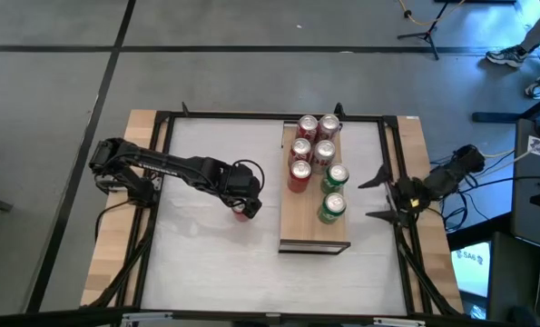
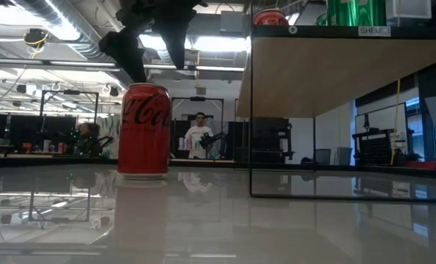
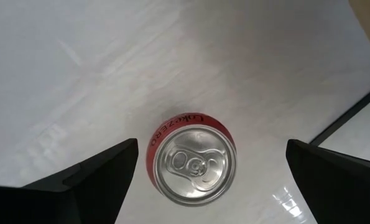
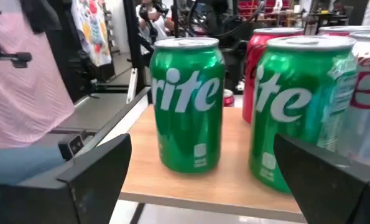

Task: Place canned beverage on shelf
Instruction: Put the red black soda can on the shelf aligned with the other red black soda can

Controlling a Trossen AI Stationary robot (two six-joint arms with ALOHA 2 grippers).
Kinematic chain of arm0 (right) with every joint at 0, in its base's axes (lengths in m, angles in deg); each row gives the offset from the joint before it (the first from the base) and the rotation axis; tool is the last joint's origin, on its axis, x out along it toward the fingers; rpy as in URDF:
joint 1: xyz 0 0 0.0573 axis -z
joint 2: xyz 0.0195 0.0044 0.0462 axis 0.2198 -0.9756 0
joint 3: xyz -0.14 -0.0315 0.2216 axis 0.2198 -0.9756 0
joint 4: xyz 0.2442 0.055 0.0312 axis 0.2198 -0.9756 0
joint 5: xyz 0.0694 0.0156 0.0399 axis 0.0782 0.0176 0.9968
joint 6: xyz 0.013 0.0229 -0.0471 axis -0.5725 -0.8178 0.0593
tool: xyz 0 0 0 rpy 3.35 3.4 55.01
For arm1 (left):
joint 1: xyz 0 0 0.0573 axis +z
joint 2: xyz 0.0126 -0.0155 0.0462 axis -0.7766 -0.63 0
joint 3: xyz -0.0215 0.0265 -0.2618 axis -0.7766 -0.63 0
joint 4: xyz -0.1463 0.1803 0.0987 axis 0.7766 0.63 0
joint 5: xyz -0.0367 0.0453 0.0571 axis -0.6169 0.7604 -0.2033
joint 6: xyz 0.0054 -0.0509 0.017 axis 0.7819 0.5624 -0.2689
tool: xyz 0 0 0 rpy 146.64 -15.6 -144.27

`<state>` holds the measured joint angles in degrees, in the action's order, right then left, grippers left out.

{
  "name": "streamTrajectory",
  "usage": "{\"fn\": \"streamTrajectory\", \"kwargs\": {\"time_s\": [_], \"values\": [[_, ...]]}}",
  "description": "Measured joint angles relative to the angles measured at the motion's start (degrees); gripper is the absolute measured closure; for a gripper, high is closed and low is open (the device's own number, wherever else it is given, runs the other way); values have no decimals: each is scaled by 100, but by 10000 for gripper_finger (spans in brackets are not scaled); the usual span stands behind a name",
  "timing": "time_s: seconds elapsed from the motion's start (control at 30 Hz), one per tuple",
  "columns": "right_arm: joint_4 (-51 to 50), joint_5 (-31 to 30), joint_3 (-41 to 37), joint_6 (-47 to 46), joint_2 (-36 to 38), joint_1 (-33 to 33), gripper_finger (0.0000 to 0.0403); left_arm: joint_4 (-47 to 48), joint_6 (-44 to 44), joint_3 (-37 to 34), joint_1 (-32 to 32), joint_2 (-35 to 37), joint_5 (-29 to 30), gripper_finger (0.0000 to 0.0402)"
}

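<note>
My left fingers (image 3: 209, 180) hang wide open and empty straight above the upright red can (image 3: 194, 165) on the surface; the shelf (image 1: 314, 227) lies toward 3 o'clock, my right fingers (image 1: 376, 197) open beyond it.

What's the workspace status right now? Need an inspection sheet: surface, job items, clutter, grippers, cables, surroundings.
Surface: white tabletop, glossy, bare around the can.
Job's things: red cola can upright on the tabletop, off the shelf; shelf holds five red and silver cans and two green cans.
Clutter: nothing seen.
Grippers: left gripper open, above the red cola can, fingers either side; right gripper open, at the shelf's right edge.
Cables: bundle off the table, right.
Surroundings: person standing far behind.
</note>
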<state>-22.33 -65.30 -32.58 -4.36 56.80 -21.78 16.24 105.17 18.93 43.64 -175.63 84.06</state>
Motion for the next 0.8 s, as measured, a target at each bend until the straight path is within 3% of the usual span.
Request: {"fn": "streamTrajectory", "kwargs": {"time_s": [0.8], "values": [[1410, 83, -1238, 212, 9, 2, 15, -117, -884, 0, 152, 284, 260, 5]]}}
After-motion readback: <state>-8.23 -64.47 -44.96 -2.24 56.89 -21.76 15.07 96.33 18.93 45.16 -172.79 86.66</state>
